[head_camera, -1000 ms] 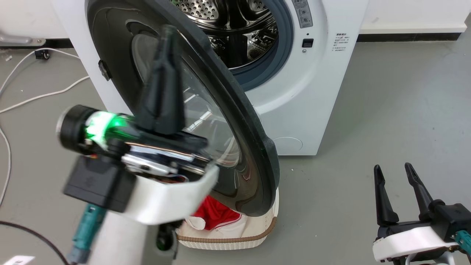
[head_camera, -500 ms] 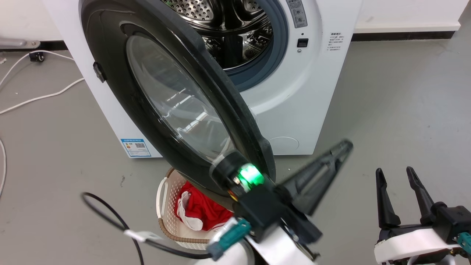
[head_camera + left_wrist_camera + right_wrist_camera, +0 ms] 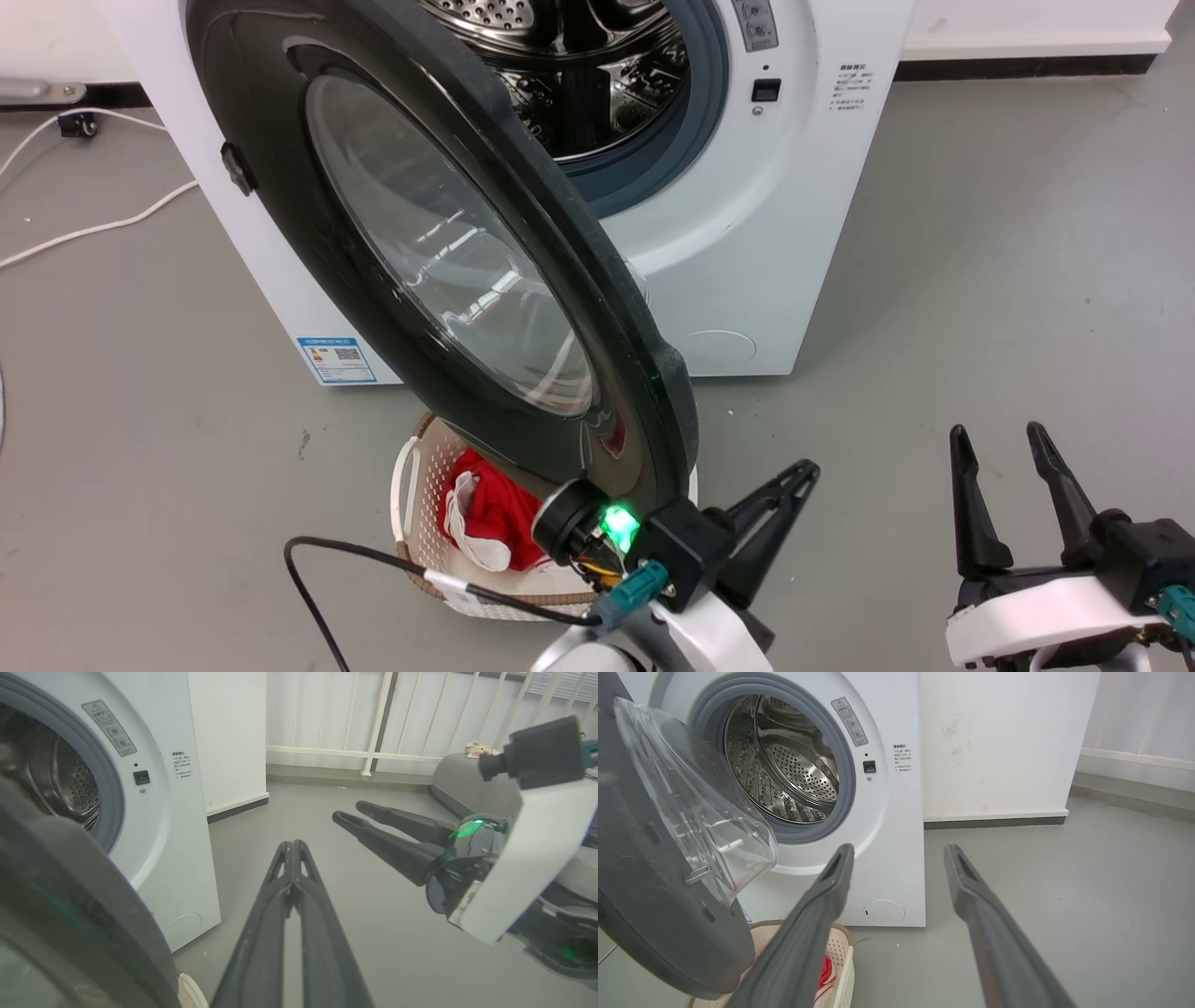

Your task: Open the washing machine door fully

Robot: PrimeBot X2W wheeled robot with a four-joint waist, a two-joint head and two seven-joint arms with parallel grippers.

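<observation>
Two grippers are sitting nearest. The left gripper, fingers pressed together, is now hanging at six o'clock just under the door, having swung off the glass it was covering a second ago. The right gripper, fingers spread, is idling at four o'clock. The door is standing wide, ten to six o'clock, so opening is probably nearly done. A basket is sitting beneath its rim, perhaps crowding it. The washer is standing behind.

Laundry room: washing machine, basket
</observation>
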